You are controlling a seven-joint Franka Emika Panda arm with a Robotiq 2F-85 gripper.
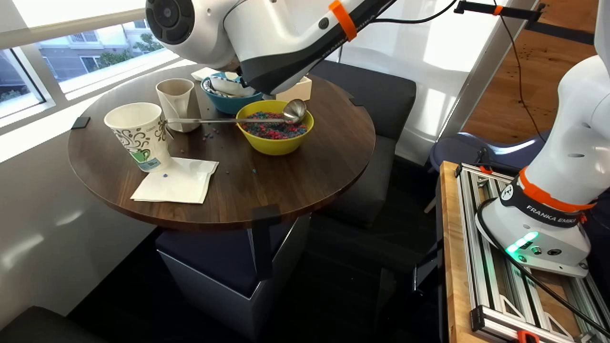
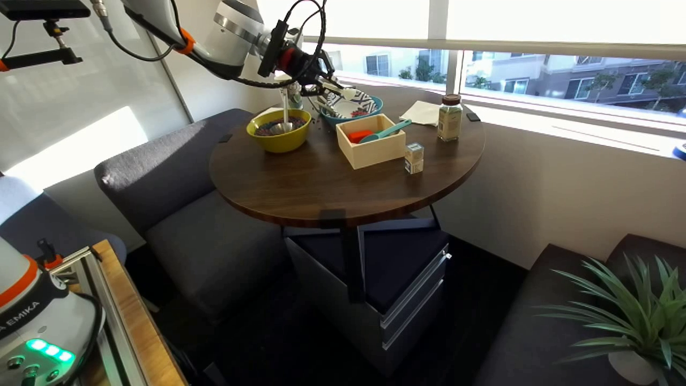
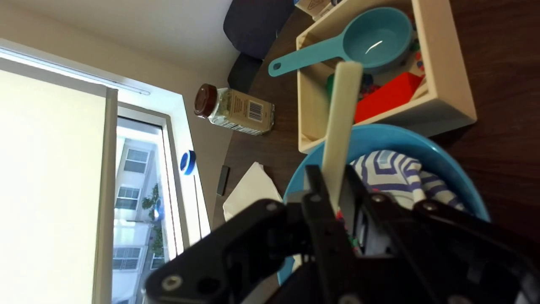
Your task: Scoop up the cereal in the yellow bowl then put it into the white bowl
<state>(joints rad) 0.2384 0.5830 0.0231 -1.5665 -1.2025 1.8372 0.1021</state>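
Observation:
The yellow bowl (image 1: pixel 271 146) stands on the round table in both exterior views (image 2: pixel 281 143). Cereal (image 1: pixel 271 132), a heap of red, blue and purplish bits, lies in it. A metal ladle (image 1: pixel 294 111) rests with its scoop at the cereal and bowl rim; its long handle shows in an exterior view (image 2: pixel 285 102). My gripper (image 3: pixel 332 175) is shut on a pale cream stick (image 3: pixel 344 105), held above a blue bowl (image 3: pixel 447 162), apart from the yellow bowl. The stick's gripped end is hidden by the jaws. No pale bluish-white bowl shows.
The blue bowl holds a striped cloth-like thing (image 3: pixel 388 173). A wooden box (image 2: pixel 375 153) with a teal scoop (image 3: pixel 377 38) stands beside it. A jar (image 2: pixel 450 120), a small carton (image 2: pixel 414 158), a patterned cup (image 1: pixel 138 126), a beige cup (image 1: pixel 178 102) and napkins (image 1: pixel 190 183) are nearby.

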